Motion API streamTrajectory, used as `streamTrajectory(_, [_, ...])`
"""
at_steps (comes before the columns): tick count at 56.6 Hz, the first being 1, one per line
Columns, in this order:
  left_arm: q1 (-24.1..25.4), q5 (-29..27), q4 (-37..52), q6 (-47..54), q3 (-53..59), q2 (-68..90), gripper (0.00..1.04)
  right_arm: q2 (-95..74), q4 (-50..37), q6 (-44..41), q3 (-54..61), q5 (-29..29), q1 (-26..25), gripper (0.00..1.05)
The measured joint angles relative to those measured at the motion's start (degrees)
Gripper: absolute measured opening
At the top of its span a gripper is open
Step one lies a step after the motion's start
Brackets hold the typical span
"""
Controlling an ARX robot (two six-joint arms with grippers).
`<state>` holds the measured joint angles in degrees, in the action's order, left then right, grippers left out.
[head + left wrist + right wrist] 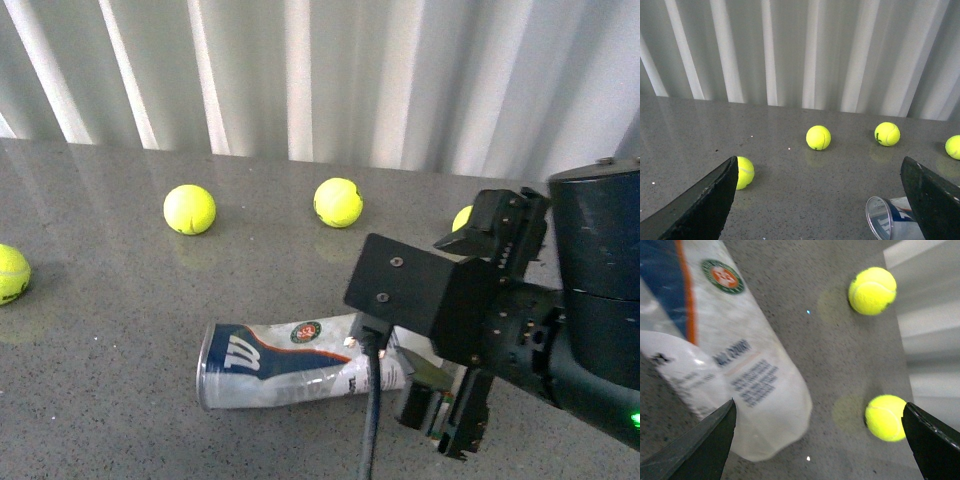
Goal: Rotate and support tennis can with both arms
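Four balls lie loose on the grey tabletop, none touching the can, so it's prob. empty: light, and easy to knock or roll.

Left hand isn't in the front view. Its wrist cam shows both fingers spread wide w/ nothing between them, and the can's open mouth just beside one finger.

Can lies on its side at the front of the tabletop, long axis approx. across the robot. Metal rim and mouth point left, round logo faces up, and the closed end runs in under the right arm.

Right hand is also wide open and empty, hovering over that end. Its wrist cam has the rounded white base near one finger. Contact: can't tell.

Handling, my read:
- Wall is thin clear plastic, smooth and slick, and will likely dent if pinched mid-body.
- It's round, so a one-sided push sends it rolling.
- Stiffest spots are the rim end and the moulded base.
- Take it near the two ends, one hand each, w/ a light squeeze across the body.
- No hard clamp on the printed middle.
- Once upright it's tall and narrow w/ no weight inside, so it tips easily. One hand should steady it while the other turns it.
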<state>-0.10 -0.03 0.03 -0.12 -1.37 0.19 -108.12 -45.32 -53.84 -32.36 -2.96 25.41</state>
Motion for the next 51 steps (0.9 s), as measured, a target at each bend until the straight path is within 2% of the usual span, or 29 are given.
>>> streamTrajectory(11, [0.00,0.02,0.00,0.00,0.00,0.00,0.98,7.58,-3.02,3.04,6.69,0.55,-6.05,0.97])
streamTrajectory(21, [0.00,0.02,0.00,-0.02,0.00,0.00,0.98,13.46,-11.17,9.35,14.12,-2.16,-13.77,0.97])
streamTrajectory(31, [0.00,0.00,0.00,0.00,-0.02,0.00,0.98,19.04,-15.98,11.32,20.63,-4.09,-25.88,0.97])
streamTrajectory(38, [0.00,0.02,0.00,0.00,0.00,0.00,0.98,30.75,-11.82,14.43,24.59,-3.98,-36.48,0.97])
streamTrajectory(51, [0.00,0.02,0.00,0.00,-0.02,0.00,0.98,43.91,-12.09,19.65,29.33,-6.82,-51.25,0.97])
